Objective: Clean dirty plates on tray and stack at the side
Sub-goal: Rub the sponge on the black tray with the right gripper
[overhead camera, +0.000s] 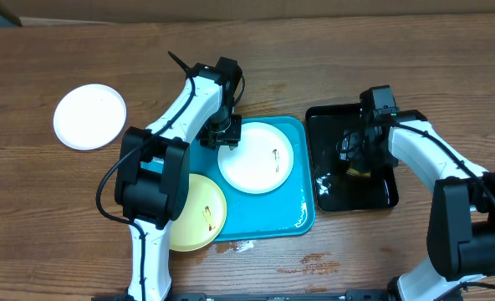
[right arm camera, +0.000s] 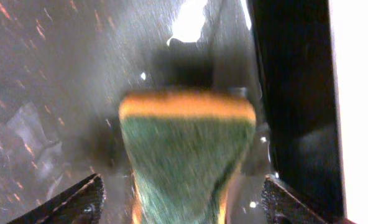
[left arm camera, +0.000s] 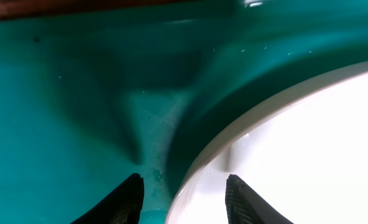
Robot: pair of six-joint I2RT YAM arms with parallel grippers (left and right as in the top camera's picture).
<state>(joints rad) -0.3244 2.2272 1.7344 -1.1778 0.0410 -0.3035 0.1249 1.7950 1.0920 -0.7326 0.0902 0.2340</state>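
A blue tray [overhead camera: 296,205] lies in the middle of the tabletop [overhead camera: 314,75]. A white plate [overhead camera: 256,157] fills the tray's 1 o'clock part. A yellow plate [overhead camera: 199,213] overhangs its 8 o'clock edge, partly hidden under the left arm [overhead camera: 176,113]. A third plate [overhead camera: 89,116] lies alone at 10 o'clock, well apart, with bare wood all round. The left jaws are part open, astride the white plate's 10 o'clock rim. In a black tray [overhead camera: 381,196] at 3 o'clock, the right jaws gape wide around a sponge [right arm camera: 187,155].
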